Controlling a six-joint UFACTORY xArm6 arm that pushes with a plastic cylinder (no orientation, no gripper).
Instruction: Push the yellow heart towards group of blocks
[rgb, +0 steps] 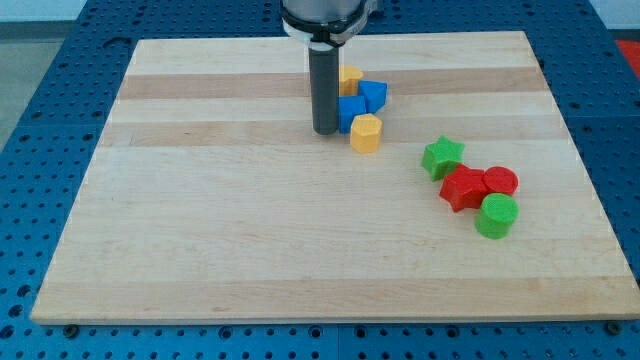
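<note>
My tip (326, 131) rests on the board at the upper middle. It stands just left of a small cluster: a blue block (351, 109) next to the rod, a second blue block (374, 94) to its right, and a yellow hexagon-like block (366, 132) at the lower right. A second yellow block (350, 77) sits at the top of the cluster, partly hidden behind the rod; its shape is hard to make out. To the right lies a group of blocks: a green star (442, 157), a red star (463, 188), a red cylinder (500, 181) and a green cylinder (496, 216).
The wooden board (250, 250) lies on a blue perforated table (40, 60). The arm's dark rod (325, 85) comes down from the view's top.
</note>
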